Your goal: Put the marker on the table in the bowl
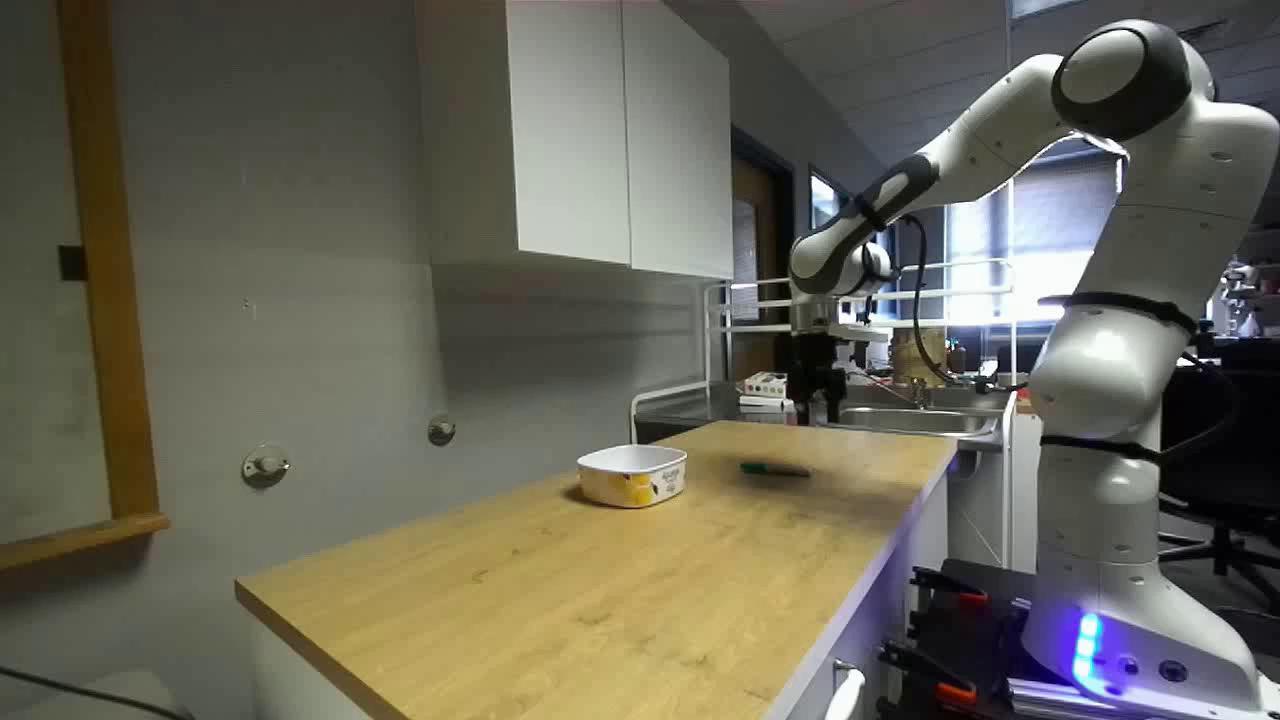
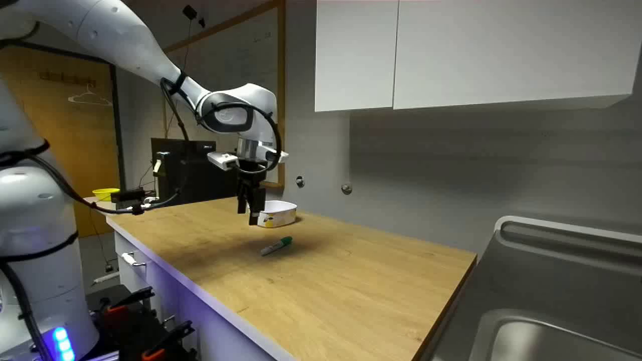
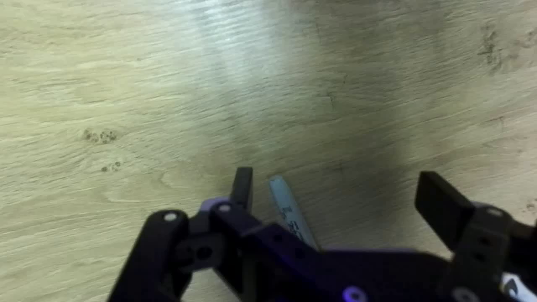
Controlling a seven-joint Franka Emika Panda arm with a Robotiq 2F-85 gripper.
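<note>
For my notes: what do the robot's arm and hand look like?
The arm is white and rounded, with dark grey joint covers. Black cables run along it, held by black straps, and blue lights glow at its base. The hand is black, with two blocky fingers and pale round pin heads.

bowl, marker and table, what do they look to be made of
Bowl: glazed ceramic or smooth plastic, hard to tell; white, with a yellow pattern on its side.
Marker: probably plastic, smooth-looking; pale with printing in the wrist view, green at one end.
Table: wood or wood-look laminate, soft sheen; grain and knot marks show, and light reflects off it.
</note>
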